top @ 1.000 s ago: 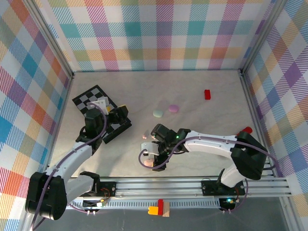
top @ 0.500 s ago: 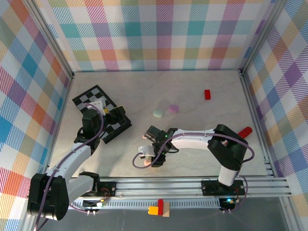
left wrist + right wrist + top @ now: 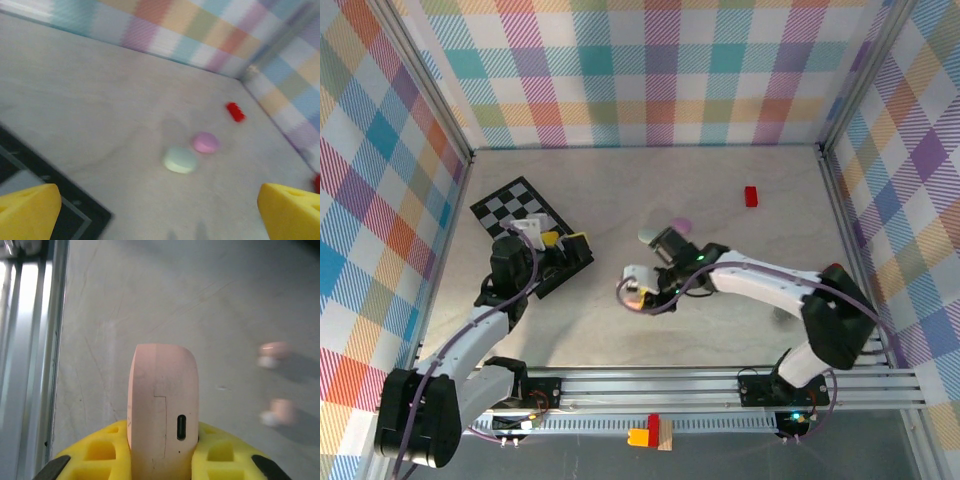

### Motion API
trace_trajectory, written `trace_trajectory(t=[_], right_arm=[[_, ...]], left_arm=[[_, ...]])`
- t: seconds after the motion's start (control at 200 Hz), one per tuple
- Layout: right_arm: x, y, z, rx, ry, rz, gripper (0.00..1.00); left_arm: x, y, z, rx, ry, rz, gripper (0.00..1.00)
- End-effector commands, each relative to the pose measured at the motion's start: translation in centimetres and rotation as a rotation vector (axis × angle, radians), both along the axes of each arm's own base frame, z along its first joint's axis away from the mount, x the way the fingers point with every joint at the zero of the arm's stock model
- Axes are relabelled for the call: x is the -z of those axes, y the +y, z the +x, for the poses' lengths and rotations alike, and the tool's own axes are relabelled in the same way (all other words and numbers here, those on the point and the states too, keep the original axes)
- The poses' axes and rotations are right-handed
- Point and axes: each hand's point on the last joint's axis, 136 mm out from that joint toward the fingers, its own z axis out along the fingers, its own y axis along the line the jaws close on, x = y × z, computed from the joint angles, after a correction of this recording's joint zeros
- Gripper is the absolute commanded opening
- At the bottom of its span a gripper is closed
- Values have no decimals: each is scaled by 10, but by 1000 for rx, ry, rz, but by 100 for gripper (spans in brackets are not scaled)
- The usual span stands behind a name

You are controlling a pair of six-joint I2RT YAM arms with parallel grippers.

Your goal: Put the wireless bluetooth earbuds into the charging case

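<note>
Right wrist view first: my right gripper [image 3: 162, 440] has its yellow fingers [image 3: 107, 450] drawn in narrow on the pink charging case [image 3: 161, 385]. The case stands on edge between them, touching both, with its charging port [image 3: 181, 426] facing the camera. Off to the right of the case, the far pink earbud [image 3: 274, 352] and the near pink earbud [image 3: 280, 412] lie on the bare table [image 3: 150, 300], apart from each other and clear of the gripper. The aluminium rail [image 3: 25, 340] runs down the left edge.

From the top external camera I see the right gripper [image 3: 645, 292] at the middle of the table, toward the near side, its arm reaching in from the right base. Just behind its wrist sit the mint case [image 3: 646, 236], partly covered by the arm, and the lilac case [image 3: 681, 222] beside it. The red block [image 3: 751, 196] lies well apart, toward the back right.

My left gripper [image 3: 568, 242] hangs over the near corner of the checkerboard mat [image 3: 510, 205]. On the left wrist camera its jaws stand wide with nothing between them [image 3: 160, 220]. That picture is blurred, but I can make out the mint case [image 3: 180, 160] touching or nearly touching the lilac case [image 3: 206, 142], with the red block [image 3: 235, 111] beyond.
</note>
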Motion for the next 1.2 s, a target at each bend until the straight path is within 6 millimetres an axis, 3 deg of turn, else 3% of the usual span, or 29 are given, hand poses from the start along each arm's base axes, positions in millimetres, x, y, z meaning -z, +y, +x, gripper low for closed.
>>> trace_trajectory(t=[0.0,0.145,0.3,0.655,0.735,0.89,1.025,1.09,1.195], right_arm=[[-40,-10,-9,12,135,135,7],[-69,-21,-10,5,181,178,5],[-90,-22,-15,-28,193,224,3],[-102,-19,-15,-48,177,267,2],[-104,-18,-15,-54,176,270,2],[-105,-18,-14,-56,177,266,3],[-107,-19,-16,-60,179,273,5],[-109,-20,-16,-54,174,285,12],[-119,-26,-6,9,166,339,42]], left_arm=[[-43,-57,-42,354,-187,-40,100],[-55,-106,-90,674,-206,-41,97],[-52,-133,-122,867,-154,8,86],[-29,-153,-136,977,-40,87,67],[-32,-156,-136,988,-51,82,59],[-37,-161,-140,1010,-84,73,32],[-39,-163,-144,1035,-85,61,17],[-40,-164,-144,1034,-84,51,14],[-42,-162,-136,970,-84,45,13]])
